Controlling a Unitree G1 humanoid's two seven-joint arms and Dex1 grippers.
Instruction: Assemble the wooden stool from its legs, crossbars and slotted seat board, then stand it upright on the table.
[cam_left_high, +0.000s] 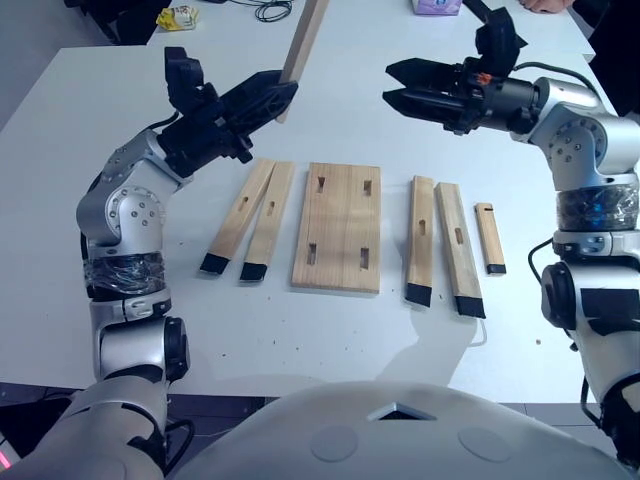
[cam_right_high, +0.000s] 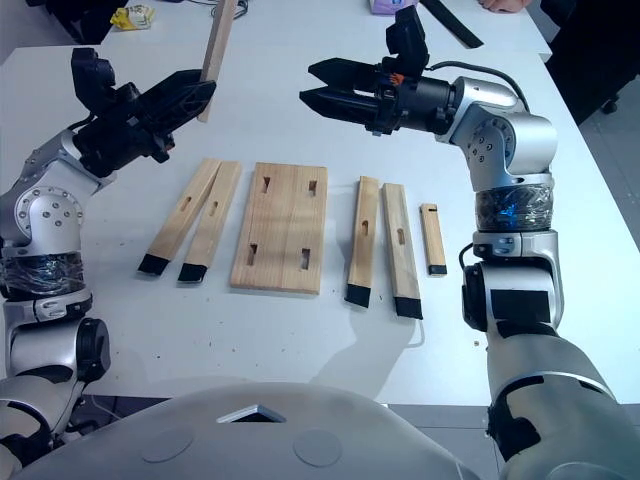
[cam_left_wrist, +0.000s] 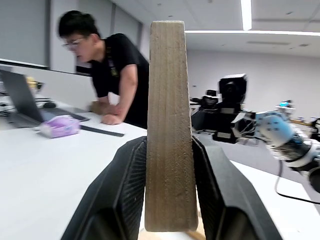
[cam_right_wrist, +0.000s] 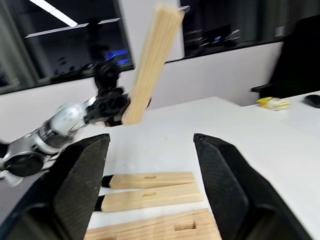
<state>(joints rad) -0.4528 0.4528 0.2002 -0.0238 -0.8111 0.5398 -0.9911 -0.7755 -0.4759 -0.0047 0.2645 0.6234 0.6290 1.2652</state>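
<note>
White surface (cam_left_high: 120, 110) holds slotted seat board (cam_left_high: 337, 227), 4 legs (cam_left_high: 421, 240), 1 short crossbar (cam_left_high: 489, 238); left gripper (cam_left_high: 272, 95) fingers pinch raised wooden slat (cam_left_high: 305, 40); right gripper (cam_left_high: 388, 84) fingers spread, hovering.

Head cameras: The two eye views sat high on the robot's head. They looked forward and down at the flat white table (cam_left_high: 330, 330) from fairly far off.
Shared by the eyes: Both showed the same table top. The flat pale wooden seat board with four slots (cam_left_high: 338, 228) lay near the middle in each.
Left wrist camera: It sat right behind the black two-finger left gripper (cam_left_wrist: 169, 142). It looked along the fingers, very close to the long pale wooden stick (cam_left_wrist: 170, 100) between them.
Right wrist camera: It sat right behind the black two-finger right gripper (cam_right_wrist: 150, 140) and looked out between its spread fingers, across the table.
Shared by the wrists: They faced each other. Both saw the stick.
</note>
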